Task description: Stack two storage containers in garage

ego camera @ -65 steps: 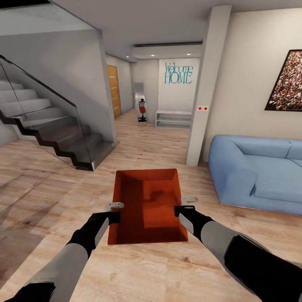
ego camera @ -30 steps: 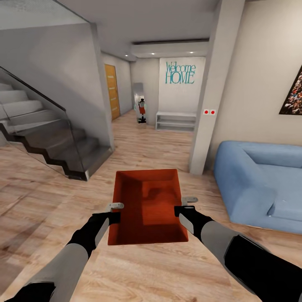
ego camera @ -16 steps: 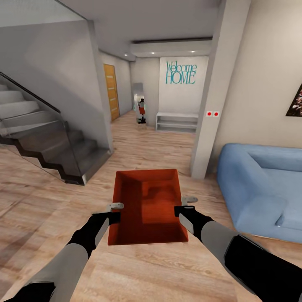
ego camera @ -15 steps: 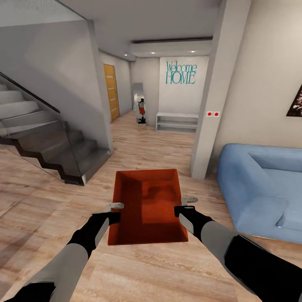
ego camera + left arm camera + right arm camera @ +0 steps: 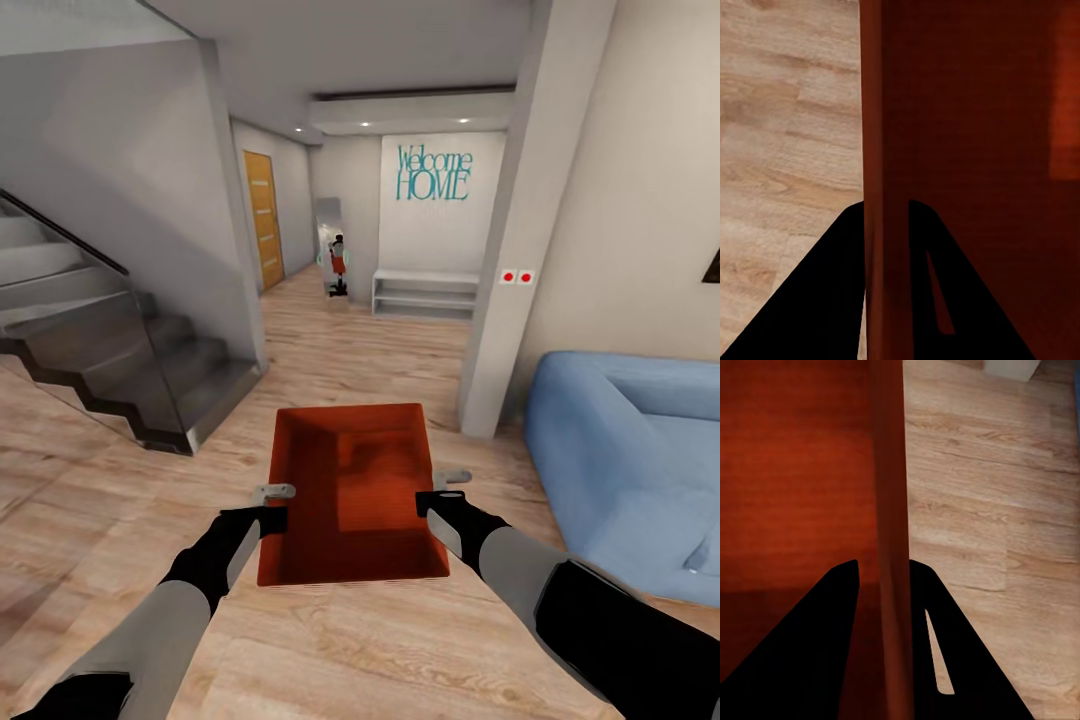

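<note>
Living room, light wood plank floor (image 5: 380, 350) running far into a hallway. Staircase (image 5: 90, 330), dark treads behind a glass balustrade, occupying the left side. Blue sofa (image 5: 630, 460) sitting at the right, its far end near a pale square pillar (image 5: 520, 230) that is carrying two small red switches (image 5: 517, 276). Far wall showing teal "Welcome HOME" lettering (image 5: 432, 173) above a low white shelf unit (image 5: 424, 293); a wooden door (image 5: 263, 218) standing on the hallway's left wall, and a narrow mirror (image 5: 333, 245) leaning at the hallway's far end, reflecting a small figure. One storage container (image 5: 350, 490), orange-red, open-topped, empty, being held level above the floor in front of the robot, between both arms. Left gripper (image 5: 276, 503) gripping the container's left wall; in the left wrist view its two dark fingers (image 5: 832, 292) are straddling that wall (image 5: 881, 150), one outside, one inside. Right gripper (image 5: 440, 490) likewise clamping the right wall, with fingers (image 5: 817, 652) sitting either side of the rim (image 5: 891, 510) in the right wrist view.
</note>
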Motion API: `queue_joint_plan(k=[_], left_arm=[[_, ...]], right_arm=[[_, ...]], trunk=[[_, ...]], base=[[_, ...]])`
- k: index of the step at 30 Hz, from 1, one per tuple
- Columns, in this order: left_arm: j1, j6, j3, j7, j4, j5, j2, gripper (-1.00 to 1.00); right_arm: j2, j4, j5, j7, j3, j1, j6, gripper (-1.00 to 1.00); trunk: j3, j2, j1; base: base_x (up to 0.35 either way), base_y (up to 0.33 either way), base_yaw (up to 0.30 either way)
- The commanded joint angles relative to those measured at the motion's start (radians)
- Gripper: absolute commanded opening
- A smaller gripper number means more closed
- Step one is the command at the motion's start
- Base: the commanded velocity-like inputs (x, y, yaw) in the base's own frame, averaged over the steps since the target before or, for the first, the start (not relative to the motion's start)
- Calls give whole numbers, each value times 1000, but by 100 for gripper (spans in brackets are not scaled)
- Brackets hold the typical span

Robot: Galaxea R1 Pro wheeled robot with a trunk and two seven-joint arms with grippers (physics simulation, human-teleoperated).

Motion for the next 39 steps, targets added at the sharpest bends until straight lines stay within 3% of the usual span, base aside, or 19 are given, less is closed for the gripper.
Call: queue_joint_plan(k=[1,39], left_arm=[[0,5,-7,9,3,20,11,-100],[0,5,-7,9,2,20,12,-100]], right_arm=[[-8,-6,5,-3,-9,-1,-57,-100],[-9,-6,5,-3,-9,-2,-57,-100]], trunk=[[-2,-2,1],[-2,-2,1]], base=[[322,0,0],[322,0,0]])
